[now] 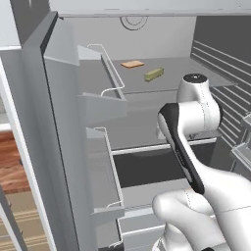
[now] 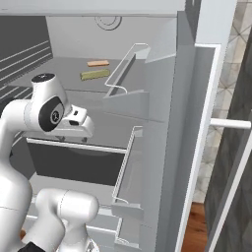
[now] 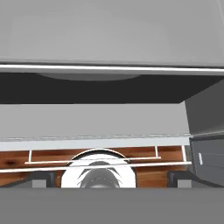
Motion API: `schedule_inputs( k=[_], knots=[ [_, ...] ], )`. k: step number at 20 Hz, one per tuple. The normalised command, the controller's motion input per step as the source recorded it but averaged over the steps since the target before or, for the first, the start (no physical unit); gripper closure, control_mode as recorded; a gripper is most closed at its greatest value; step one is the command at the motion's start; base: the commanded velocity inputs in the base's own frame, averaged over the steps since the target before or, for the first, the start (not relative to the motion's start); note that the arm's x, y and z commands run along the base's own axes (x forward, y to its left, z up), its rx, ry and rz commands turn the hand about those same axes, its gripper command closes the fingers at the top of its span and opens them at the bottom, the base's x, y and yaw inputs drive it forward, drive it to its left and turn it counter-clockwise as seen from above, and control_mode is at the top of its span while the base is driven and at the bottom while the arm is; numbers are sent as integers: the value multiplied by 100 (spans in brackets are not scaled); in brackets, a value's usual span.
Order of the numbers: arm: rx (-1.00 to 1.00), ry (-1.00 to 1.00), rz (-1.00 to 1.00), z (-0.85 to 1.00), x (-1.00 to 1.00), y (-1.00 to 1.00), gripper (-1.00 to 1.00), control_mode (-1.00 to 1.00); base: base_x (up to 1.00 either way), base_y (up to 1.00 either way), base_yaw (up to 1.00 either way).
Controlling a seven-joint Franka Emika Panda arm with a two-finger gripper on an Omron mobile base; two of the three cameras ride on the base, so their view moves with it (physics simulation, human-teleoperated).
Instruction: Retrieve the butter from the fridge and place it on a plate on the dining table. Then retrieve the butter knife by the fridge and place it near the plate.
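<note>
The fridge stands open, pale grey inside with its door swung out at my left. The butter, a small olive-yellow stick, lies on the upper shelf toward the back and is also in the right base view. My gripper is open wide, with nothing between its dark fingertips. The white hand hangs in front of the middle shelf, lower than the butter and nearer to me. The hand view faces shelf edges, not the butter. The plate, dining table and butter knife are out of view.
A flat tan item lies behind the butter on the same shelf. Wire-railed door bins jut from the left door. A second door with bins stands at the right. A dark open space lies below the middle shelf.
</note>
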Motion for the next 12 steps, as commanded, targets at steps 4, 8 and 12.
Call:
schedule_inputs(
  k=[4, 8, 12],
  knots=[
    [0, 0, 0, 0, 0, 0, -100, 100, 42, 0, 0],
    [0, 0, 0, 0, 0, 0, -100, 100, 15, 0, 0],
    [0, 0, 0, 0, 0, 0, -100, 100, 0, 0, 0]
  ],
)
